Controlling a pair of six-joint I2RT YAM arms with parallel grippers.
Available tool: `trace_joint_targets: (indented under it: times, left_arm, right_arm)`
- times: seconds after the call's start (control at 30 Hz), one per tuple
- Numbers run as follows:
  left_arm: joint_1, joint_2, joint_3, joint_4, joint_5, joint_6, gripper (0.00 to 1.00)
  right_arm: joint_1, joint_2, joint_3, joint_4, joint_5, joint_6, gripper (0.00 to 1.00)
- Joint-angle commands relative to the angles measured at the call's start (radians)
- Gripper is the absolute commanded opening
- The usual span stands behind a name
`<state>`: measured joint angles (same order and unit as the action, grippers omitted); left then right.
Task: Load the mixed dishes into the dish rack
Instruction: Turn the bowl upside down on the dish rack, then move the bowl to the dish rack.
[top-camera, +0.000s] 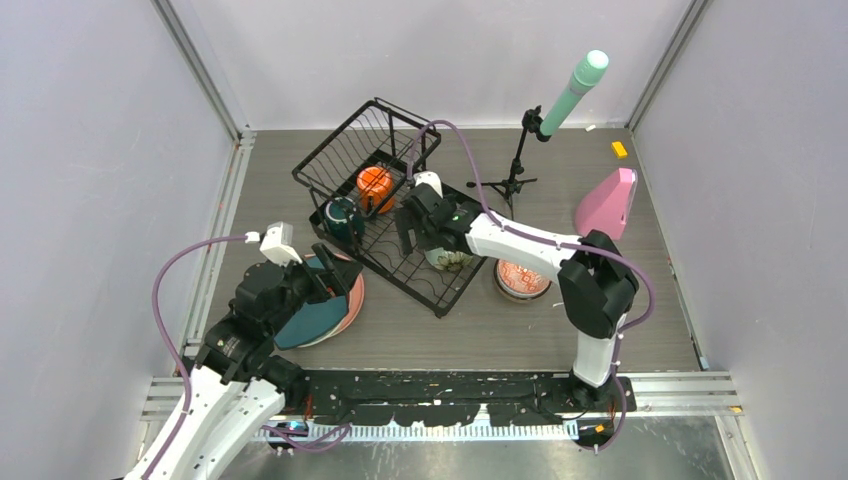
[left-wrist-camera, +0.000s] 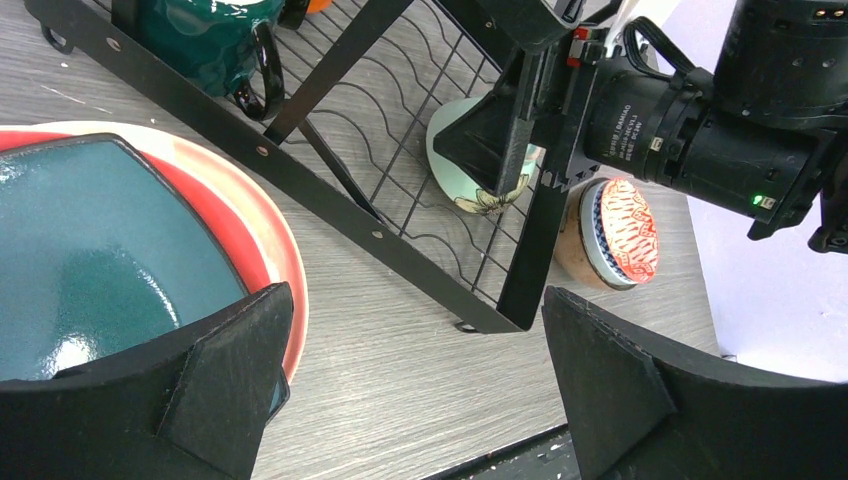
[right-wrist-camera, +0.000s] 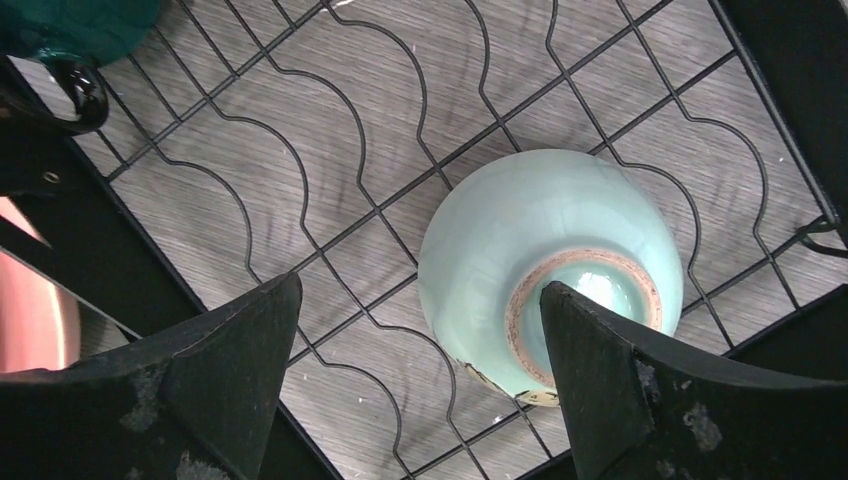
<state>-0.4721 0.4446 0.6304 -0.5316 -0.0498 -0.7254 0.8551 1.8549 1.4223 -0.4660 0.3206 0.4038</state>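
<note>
The dish rack (top-camera: 385, 215) sits mid-table and holds the dark green mug (top-camera: 343, 217), the orange mug (top-camera: 374, 182) and, at its near corner, the mint bowl (right-wrist-camera: 550, 270) lying foot-up on the wavy wires. My right gripper (right-wrist-camera: 418, 300) hangs over that bowl, jaws spread wide and holding nothing. One finger looks very near the bowl's side (I cannot tell whether it touches), so a careless lift or swing could nudge the bowl and roll it against the rack's frame.

My left gripper (left-wrist-camera: 418, 300) is also spread wide and empty, above the teal plate (left-wrist-camera: 90, 250) stacked on the red plate (left-wrist-camera: 215, 215) beside the rack. The glaze looks slick, so a shallow pinch on the rim may slip. The blue-patterned bowl (top-camera: 522, 278) waits on the table. Both grippers are over separate spots, with clear space between them.
</note>
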Motion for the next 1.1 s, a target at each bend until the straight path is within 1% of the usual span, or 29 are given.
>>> trace_joint_targets:
  times: [0.0, 0.13, 0.27, 0.33, 0.47, 0.53, 0.6, 0.73, 0.93, 1.07]
  left_arm:
    - [0.001, -0.006, -0.004, 0.021, 0.010, -0.001, 0.98]
    - [0.001, -0.002, -0.002, 0.025, 0.009, -0.002, 0.98]
    - [0.001, 0.005, 0.000, 0.029, 0.010, -0.002, 0.98]
    - [0.001, 0.005, 0.000, 0.031, 0.012, -0.002, 0.98]
    - [0.001, 0.002, 0.002, 0.026, 0.014, -0.002, 0.98]
    - [0.001, 0.001, 0.001, 0.023, 0.014, -0.002, 0.98]
    - [0.001, 0.002, 0.003, 0.021, 0.013, -0.002, 0.98]
    - [0.001, 0.006, 0.005, 0.021, 0.013, -0.002, 0.98]
    - [0.001, 0.013, 0.006, 0.026, 0.014, -0.003, 0.98]
    - [0.001, 0.026, 0.009, 0.028, 0.016, 0.000, 0.98]
  right_arm:
    - [0.000, -0.016, -0.075, -0.038, -0.102, 0.088, 0.94]
    - [-0.010, -0.129, -0.109, 0.001, -0.096, 0.097, 0.92]
    - [-0.027, -0.219, -0.137, 0.066, -0.146, 0.095, 0.88]
    - [-0.032, -0.248, -0.128, 0.060, -0.125, 0.113, 0.85]
    - [-0.047, -0.301, -0.162, 0.062, -0.036, 0.152, 0.80]
    - [-0.068, -0.315, -0.192, 0.068, -0.024, 0.163, 0.78]
    - [-0.098, -0.319, -0.214, 0.065, -0.045, 0.186, 0.76]
    - [-0.145, -0.319, -0.275, 0.067, -0.132, 0.243, 0.73]
    - [-0.152, -0.318, -0.362, 0.142, -0.212, 0.304, 0.68]
    - [-0.153, -0.305, -0.381, 0.161, -0.204, 0.331, 0.68]
